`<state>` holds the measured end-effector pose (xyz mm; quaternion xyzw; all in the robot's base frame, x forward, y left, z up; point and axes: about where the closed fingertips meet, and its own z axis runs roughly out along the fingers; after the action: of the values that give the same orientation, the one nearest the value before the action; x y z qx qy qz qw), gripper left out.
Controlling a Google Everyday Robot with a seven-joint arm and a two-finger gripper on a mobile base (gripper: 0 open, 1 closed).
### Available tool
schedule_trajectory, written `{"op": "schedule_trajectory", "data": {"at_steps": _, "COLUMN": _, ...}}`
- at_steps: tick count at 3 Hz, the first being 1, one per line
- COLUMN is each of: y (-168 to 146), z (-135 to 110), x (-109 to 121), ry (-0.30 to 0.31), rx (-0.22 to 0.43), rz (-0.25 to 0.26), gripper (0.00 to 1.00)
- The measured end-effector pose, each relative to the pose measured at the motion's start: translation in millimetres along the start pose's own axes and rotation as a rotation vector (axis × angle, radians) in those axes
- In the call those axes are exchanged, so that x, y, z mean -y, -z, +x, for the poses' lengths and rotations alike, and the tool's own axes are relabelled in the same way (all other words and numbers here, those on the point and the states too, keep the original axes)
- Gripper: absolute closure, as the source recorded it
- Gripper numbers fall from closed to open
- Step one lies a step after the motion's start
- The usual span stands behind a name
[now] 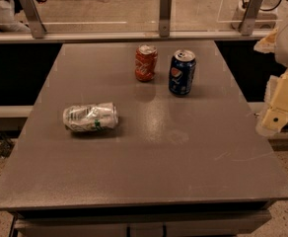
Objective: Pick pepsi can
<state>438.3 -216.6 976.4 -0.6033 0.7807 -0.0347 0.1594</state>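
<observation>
In the camera view we see a grey table (134, 172) with three cans on it. The pepsi can (182, 72) stands upright on the far right part of the tabletop, dark blue, with its round logo facing us and its silver top showing. Just beside it, to the left and not touching, stands an orange-red can (146, 62) (also upright). A crushed silver-and-green can (90, 117) lies on its side nearer to us on the left, well apart from both. The cream-coloured gripper (276, 113) hangs at the right edge of the view, beyond the table's right side and well apart from the pepsi can; it is spread wide open.
</observation>
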Motion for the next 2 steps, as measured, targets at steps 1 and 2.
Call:
{"op": "schedule_trajectory", "data": {"at_steps": 1, "y": -9.0, "z": -6.3, "x": 9.7, "ry": 0.001, "rx": 0.012, "rz": 0.002, "gripper": 0.0}}
{"op": "schedule_trajectory", "data": {"at_steps": 2, "y": -33.2, "z": -23.9, "x": 44.1, "ry": 0.015, "rx": 0.049, "rz": 0.011, "gripper": 0.0}}
